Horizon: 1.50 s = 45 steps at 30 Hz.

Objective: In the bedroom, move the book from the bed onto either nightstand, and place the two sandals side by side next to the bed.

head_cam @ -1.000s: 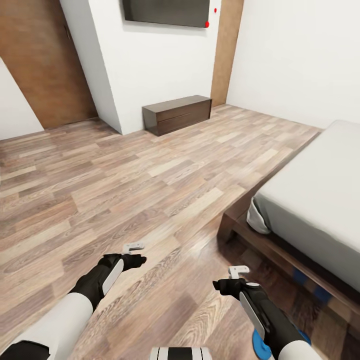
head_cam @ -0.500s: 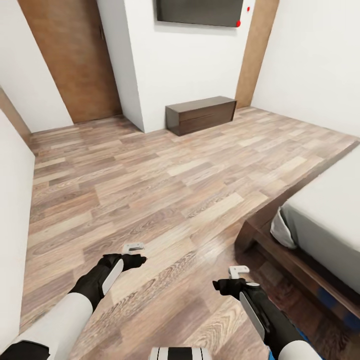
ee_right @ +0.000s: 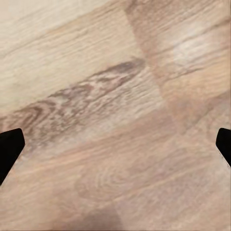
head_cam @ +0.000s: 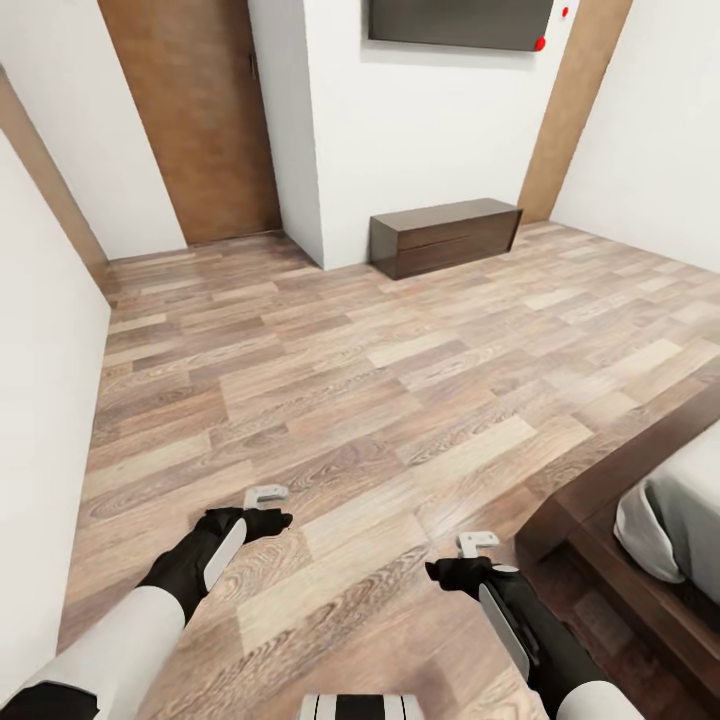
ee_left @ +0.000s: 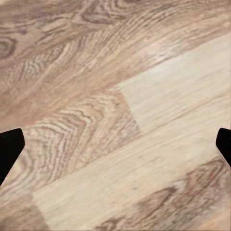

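I am in the bedroom, over brown wood-plank floor (head_cam: 350,400). A corner of the bed shows at the lower right: its dark-brown frame (head_cam: 600,545) and the off-white mattress (head_cam: 690,520). The book, the two sandals and the nightstand are out of view. My left gripper (head_cam: 267,493) hangs over bare floor, open and holding nothing. My right gripper (head_cam: 477,541) is also open and holding nothing, a short way from the bed's corner. In each wrist view the dark fingertips (ee_left: 9,149) (ee_right: 9,147) stand wide apart above floor planks.
A long low dark-brown cabinet (head_cam: 445,237) stands against the white wall under a dark wall screen (head_cam: 460,22). A brown door (head_cam: 190,110) is at the back left. A white wall (head_cam: 40,420) runs close along my left side.
The camera has swung left, so the bed has slid toward the right edge and the blue sandals by its frame have left the picture. Both arms hold the same pose.
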Available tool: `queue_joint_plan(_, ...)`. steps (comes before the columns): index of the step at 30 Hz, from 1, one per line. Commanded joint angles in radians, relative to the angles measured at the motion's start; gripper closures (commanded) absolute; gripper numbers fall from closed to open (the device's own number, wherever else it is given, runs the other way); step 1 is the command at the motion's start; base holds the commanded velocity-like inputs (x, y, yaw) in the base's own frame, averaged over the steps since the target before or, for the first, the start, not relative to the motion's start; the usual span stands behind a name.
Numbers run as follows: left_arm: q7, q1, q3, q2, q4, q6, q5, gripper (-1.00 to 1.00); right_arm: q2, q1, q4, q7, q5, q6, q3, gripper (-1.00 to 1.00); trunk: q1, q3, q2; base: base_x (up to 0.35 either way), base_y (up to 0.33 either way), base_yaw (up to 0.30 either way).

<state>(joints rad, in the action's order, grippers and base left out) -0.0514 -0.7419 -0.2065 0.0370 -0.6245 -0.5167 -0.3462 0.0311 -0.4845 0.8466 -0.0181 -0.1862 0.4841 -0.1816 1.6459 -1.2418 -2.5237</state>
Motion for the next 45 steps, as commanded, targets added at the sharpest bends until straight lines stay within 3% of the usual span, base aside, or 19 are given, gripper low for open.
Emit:
queue_joint_plan(1, -0.005, 0.001, -0.006, 0.001, -0.001, -0.003, -0.008, -1.0, 0.001, 0.0, 0.002, 0.001, -0.006, 0.005, -0.002, -1.0, 0.0, -0.001, 0.0, 0.331, 0.109, 0.039)
queue_joint_plan(14, -0.006, 0.011, -0.007, 0.0, -0.001, 0.0, -0.006, -1.0, 0.013, 0.004, 0.001, 0.001, -0.008, -0.001, -0.001, -1.0, 0.0, -0.001, 0.0, 0.331, 0.063, 0.006)
queue_joint_plan(19, -0.007, 0.013, -0.006, 0.0, 0.0, 0.024, -0.007, -1.0, 0.012, 0.004, -0.017, 0.004, -0.009, -0.055, -0.003, -1.0, 0.0, -0.001, 0.0, 0.332, 0.002, 0.0)
queue_joint_plan(26, -0.007, 0.013, -0.005, 0.001, 0.053, 0.105, -0.007, -1.0, 0.007, 0.004, -0.116, 0.004, -0.007, -0.231, -0.004, -1.0, 0.0, -0.001, 0.0, 0.331, 0.0, 0.0)
queue_joint_plan(29, -0.006, 0.015, -0.005, 0.0, 0.122, 0.158, -0.006, -1.0, 0.006, 0.004, -0.163, 0.004, -0.008, -0.316, -0.003, -1.0, 0.0, -0.001, 0.0, 0.332, 0.0, 0.0)
queue_joint_plan(41, -0.001, 0.019, -0.005, -0.003, 0.374, 0.401, -0.002, -1.0, 0.008, 0.004, -0.238, 0.005, -0.009, -0.414, -0.003, -1.0, 0.0, -0.001, 0.0, 0.331, 0.0, 0.0)
queue_joint_plan(45, 0.028, 0.02, -0.005, -0.001, 0.44, 0.44, -0.003, -1.0, 0.006, 0.004, -0.278, 0.005, -0.006, -0.448, -0.003, -1.0, 0.0, -0.001, 0.0, 0.331, 0.048, 0.0)
